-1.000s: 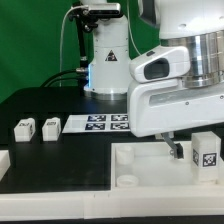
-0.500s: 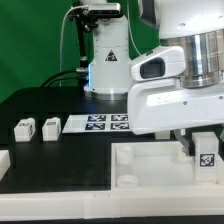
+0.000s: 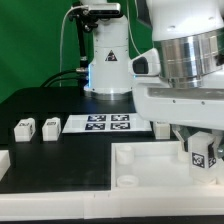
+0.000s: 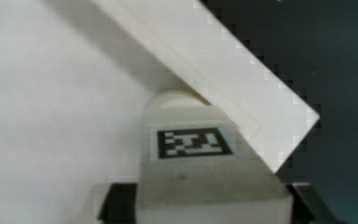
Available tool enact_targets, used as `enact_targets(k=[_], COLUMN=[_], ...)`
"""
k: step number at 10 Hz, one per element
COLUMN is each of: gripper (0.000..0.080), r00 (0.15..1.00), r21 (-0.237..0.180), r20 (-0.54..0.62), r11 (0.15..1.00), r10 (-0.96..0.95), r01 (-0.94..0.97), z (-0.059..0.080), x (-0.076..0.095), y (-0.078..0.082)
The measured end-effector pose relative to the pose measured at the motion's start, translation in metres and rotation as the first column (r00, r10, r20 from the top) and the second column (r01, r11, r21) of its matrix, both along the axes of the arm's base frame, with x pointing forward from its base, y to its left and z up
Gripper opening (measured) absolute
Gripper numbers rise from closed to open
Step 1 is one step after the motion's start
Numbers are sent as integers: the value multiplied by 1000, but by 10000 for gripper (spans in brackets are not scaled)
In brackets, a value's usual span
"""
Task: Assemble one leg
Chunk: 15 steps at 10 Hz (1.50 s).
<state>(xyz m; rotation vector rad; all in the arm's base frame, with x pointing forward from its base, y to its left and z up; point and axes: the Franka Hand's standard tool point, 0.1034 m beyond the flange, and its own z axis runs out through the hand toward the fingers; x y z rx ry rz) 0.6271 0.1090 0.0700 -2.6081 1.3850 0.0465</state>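
**One leg gripped in the tray corner, two more waiting**

One arm [image 3: 185, 60] fills the exterior view's right, its white bulk hanging low over the black surface [image 3: 50, 105]. Under it lies the large white tray [image 3: 150, 170] with round corner sockets, spread across the near edge; one socket [image 3: 127, 181] shows plainly near the middle of the picture. Behind the tray, flat on the surface, sits the marker board [image 3: 100, 123].

Next in size is the hand [image 3: 200, 148], clenched on a leg [image 3: 205, 153]: in the exterior view the post stands about upright between the dark fingers [image 4: 117, 203], its tag facing the camera, in the tray's corner on the exterior view's right. The wrist view shows the same leg [image 4: 197, 150] held from both sides, tag up, with a raised white edge of the tray [image 4: 211, 60] crossing just beyond its tip. How deep the tip already sits in the tray I cannot tell.

Smallest, two spare legs [image 3: 24, 128] [image 3: 49, 126] rest side by side at the exterior view's left, well apart from the arm.

By my reading, the step in hand is screwing the leg into its socket. The next move likely calls for letting go and gripping the post afresh, keeping it upright, then turning it further in without slipping in the grip. The target socket is hidden by the arm, so alignment cannot be judged.
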Motion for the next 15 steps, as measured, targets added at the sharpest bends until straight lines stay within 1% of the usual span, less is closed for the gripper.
enact_targets(k=[1, 2, 4, 5, 6, 7, 8, 9, 10, 11, 13, 14, 15], gripper=[294, 294, 294, 294, 294, 295, 295, 463, 605, 636, 647, 649, 649], r00=[996, 976, 933, 874, 876, 896, 932, 984, 1000, 997, 948, 905, 793], r21=[20, 42, 46, 49, 51, 54, 50, 41, 27, 13, -6, -24, -80], r20=[-16, -46, -83, -117, -117, -109, -91, -62, -31, -11, 33, 50, 63], r11=[996, 975, 934, 876, 878, 898, 933, 985, 1000, 997, 949, 906, 795], r10=[-83, -214, -349, -472, -467, -430, -351, -166, 4, 76, 316, 423, 606], r01=[84, 216, 353, 480, 475, 437, 356, 169, -4, -76, -316, -423, -602], z=[0, -1, -1, -1, -1, -2, -2, -2, 1, 5, 4, 4, 5], x=[0, -1, -3, -3, -3, -3, -4, -6, -6, -5, -6, -6, -5], y=[-1, 1, 6, 9, 9, 9, 9, 8, 8, 10, 9, 9, 7])
